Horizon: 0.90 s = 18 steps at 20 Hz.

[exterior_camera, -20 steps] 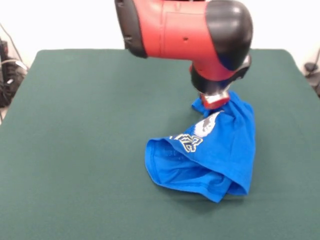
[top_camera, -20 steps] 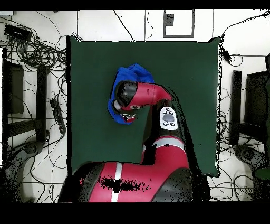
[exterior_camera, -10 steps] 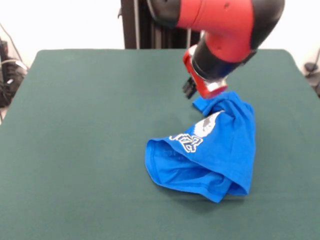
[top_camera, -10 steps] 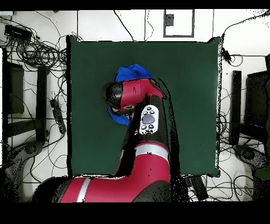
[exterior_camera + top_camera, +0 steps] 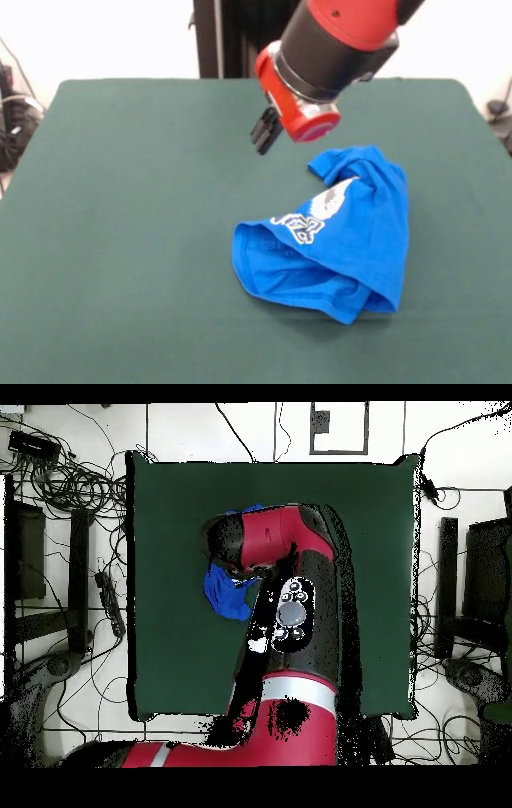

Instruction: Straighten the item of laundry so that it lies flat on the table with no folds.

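From the front, you had the pincer (image 5: 265, 130) hanging above the green worktop (image 5: 120, 200), clear of the cloth and pinching nothing; its tips were pressed together. The crumpled blue T-shirt (image 5: 336, 240) lay below it and off to the picture's right, its long axis running from the bunched far corner toward the near hem. From overhead, the arm covered most of the shirt (image 5: 228, 592), so only a blue edge showed beside it.

Tangled cables (image 5: 70, 484) beside dark racks (image 5: 25, 549)
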Tool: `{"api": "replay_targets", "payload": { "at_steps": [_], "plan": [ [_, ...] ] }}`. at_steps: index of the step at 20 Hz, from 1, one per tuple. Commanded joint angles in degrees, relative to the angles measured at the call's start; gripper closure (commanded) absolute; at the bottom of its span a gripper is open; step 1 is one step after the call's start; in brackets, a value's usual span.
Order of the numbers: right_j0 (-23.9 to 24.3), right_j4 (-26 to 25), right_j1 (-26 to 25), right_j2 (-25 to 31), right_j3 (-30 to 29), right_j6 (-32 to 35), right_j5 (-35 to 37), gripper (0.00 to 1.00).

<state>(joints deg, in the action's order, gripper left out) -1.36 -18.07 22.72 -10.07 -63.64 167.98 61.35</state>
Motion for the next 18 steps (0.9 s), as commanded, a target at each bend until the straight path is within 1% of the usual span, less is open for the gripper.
{"api": "replay_targets", "payload": {
  "at_steps": [1,4,7,12,16,18],
  "plan": [
    [2.64,6.26,-2.53,9.13,-5.60,-1.23,-5.46,1.00],
    [5.62,13.96,-2.81,14.15,-10.81,-0.69,-5.46,1.00],
    [6.62,17.89,-3.96,16.14,-13.13,-0.53,-6.84,1.00],
    [7.02,21.34,-5.42,17.85,-15.37,-1.00,-9.38,1.00],
    [7.13,22.69,-6.56,18.63,-15.39,-1.43,-10.20,1.00],
    [7.18,23.09,-6.92,18.75,-14.86,-1.82,-9.21,1.00]
  ]
}}
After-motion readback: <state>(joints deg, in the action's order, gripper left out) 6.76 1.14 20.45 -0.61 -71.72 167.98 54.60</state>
